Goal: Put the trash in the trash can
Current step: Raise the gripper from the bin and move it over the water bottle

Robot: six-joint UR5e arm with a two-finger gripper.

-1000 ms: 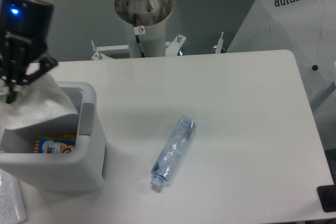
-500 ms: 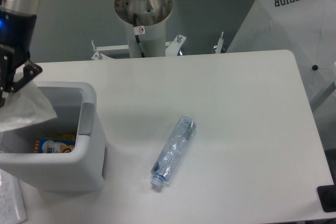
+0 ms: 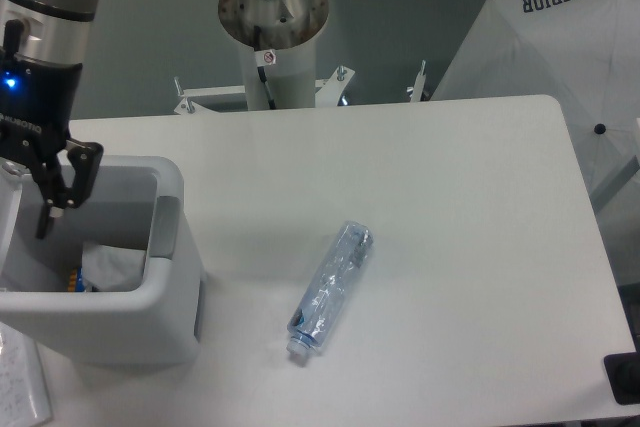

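The white trash can (image 3: 170,277) stands at the table's left edge. The clear wrinkly bag (image 3: 112,265) lies inside it, partly covering a yellow-and-blue packet. My gripper (image 3: 52,202) hangs over the can's opening with its fingers (image 3: 70,187) spread and nothing between them. The slim clear bluish bottle (image 3: 332,285) lies on its side on the table right of the can, cap toward the front.
The arm's white base column (image 3: 272,37) stands behind the table. A white folded umbrella cover (image 3: 560,37) is at the back right. A dark object (image 3: 624,379) sits at the front right corner. A white sheet (image 3: 22,387) lies at the front left.
The bag hung from my gripper above the can's left side; now it lies inside the can. My gripper has stayed over the opening and opened.
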